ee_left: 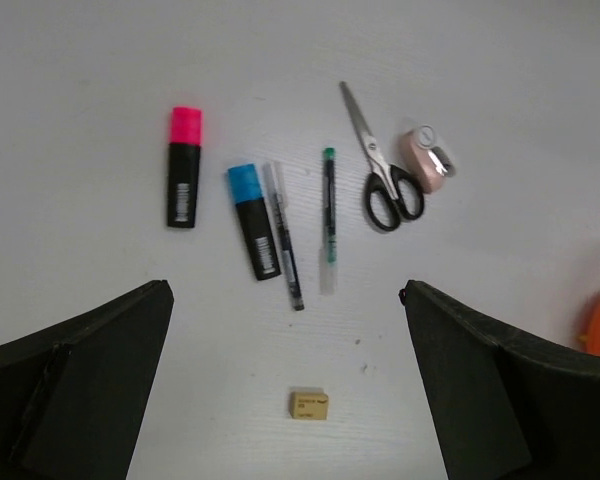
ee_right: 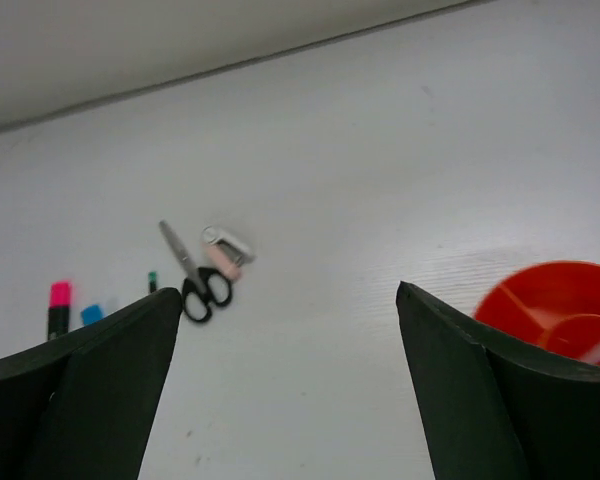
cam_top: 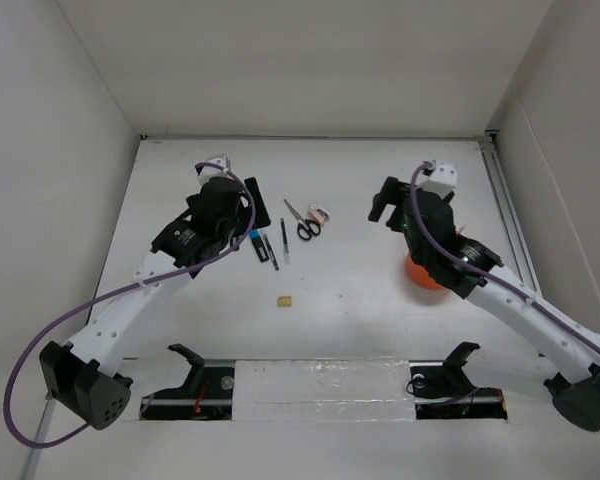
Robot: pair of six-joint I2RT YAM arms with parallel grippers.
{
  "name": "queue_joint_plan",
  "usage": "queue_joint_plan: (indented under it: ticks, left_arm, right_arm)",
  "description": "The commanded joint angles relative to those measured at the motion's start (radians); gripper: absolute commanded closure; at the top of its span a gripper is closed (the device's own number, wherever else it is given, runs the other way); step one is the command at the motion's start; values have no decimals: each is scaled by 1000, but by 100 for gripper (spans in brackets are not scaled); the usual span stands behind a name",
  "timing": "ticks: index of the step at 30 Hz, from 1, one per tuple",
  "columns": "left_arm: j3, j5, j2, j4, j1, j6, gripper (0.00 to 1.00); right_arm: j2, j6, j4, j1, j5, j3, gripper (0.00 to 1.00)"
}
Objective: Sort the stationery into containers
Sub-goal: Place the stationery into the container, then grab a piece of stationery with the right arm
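L gripper (ee_left: pixel 285 290) wide open, empty — over blue marker (ee_left: pixel 252 220) | R gripper (ee_right: pixel 287 290) wide open, empty — near cup (ee_right: pixel 550 300)

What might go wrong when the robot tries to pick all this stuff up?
The blue marker and a thin dark pen lie side by side, so the open left gripper might grab both. The tan eraser is tiny and flat; fingers might slip off it. The orange cup sits right under the right arm, which might bump it.
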Motion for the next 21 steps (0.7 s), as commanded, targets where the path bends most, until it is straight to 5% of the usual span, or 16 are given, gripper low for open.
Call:
queue_joint_plan:
  ticks: [1, 5, 10, 15, 21]
  left_arm:
    - [53, -161, 27, -89, 90, -121, 1]
    - [25, -15, 59, -51, 271, -111, 1]
    - [48, -144, 65, -109, 402, -147, 1]
    - [25, -199, 18, -88, 411, -148, 1]
    - [34, -199, 27, -98, 411, -138, 1]
  right_arm:
    - [155, -52, 29, 77, -125, 92, 7]
    - [372, -52, 82, 112, -230, 224, 17]
    - [657, -52, 54, 130, -359, 487, 25]
    - [987, -72, -95, 149, -392, 747, 33]
    - [1086, -72, -122, 172, -423, 821, 38]
